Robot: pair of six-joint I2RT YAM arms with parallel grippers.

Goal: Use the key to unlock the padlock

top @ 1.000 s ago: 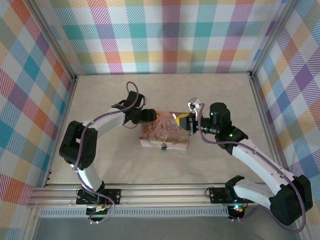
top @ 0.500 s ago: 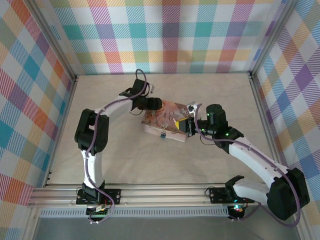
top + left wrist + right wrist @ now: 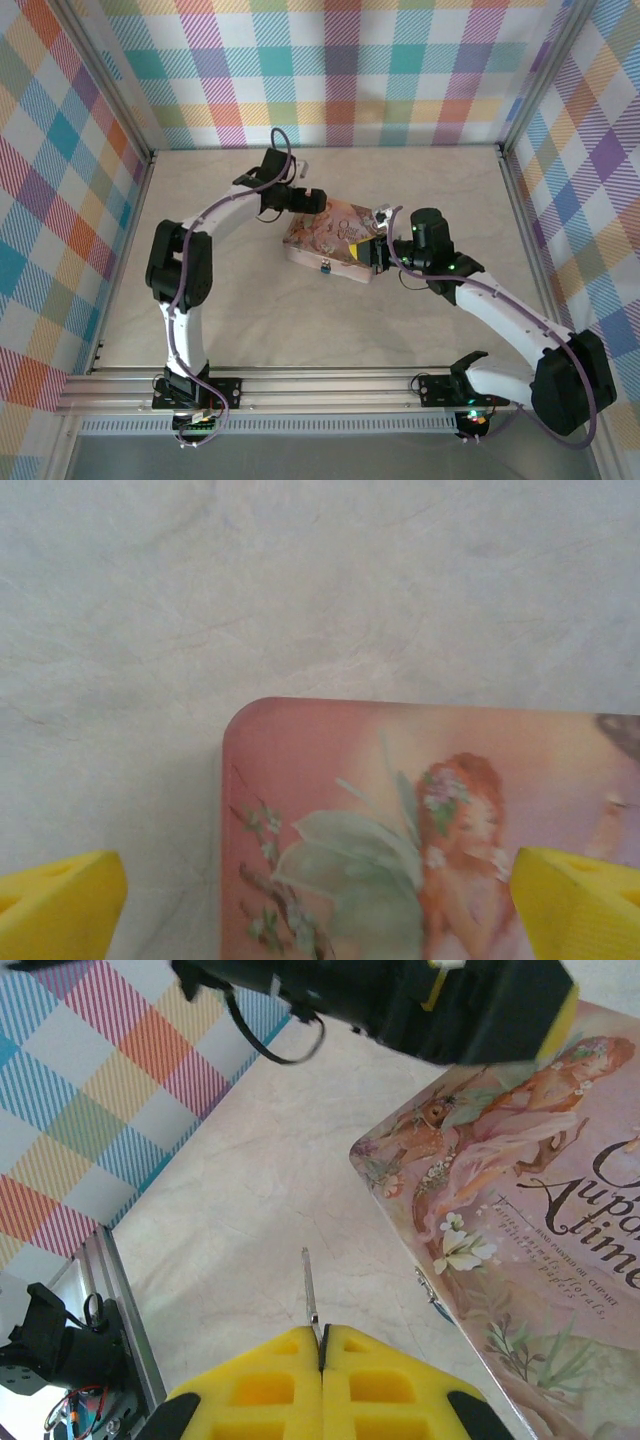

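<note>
A pale, marbled beige surface [image 3: 420, 330] is enclosed on three sides by multicolour plaid walls [image 3: 340, 70], with aluminium frame posts [image 3: 110, 90] at the corners and a rail [image 3: 320, 385] along the near edge.

bright, even light falls from above on the pale table [image 3: 250, 310], leaving only soft, faint shadows beside the tin [image 3: 335, 240]. the left wrist view is hazy and out of focus; the right wrist view is crisper, its nearest yellow pads [image 3: 260, 1390] slightly soft.
</note>
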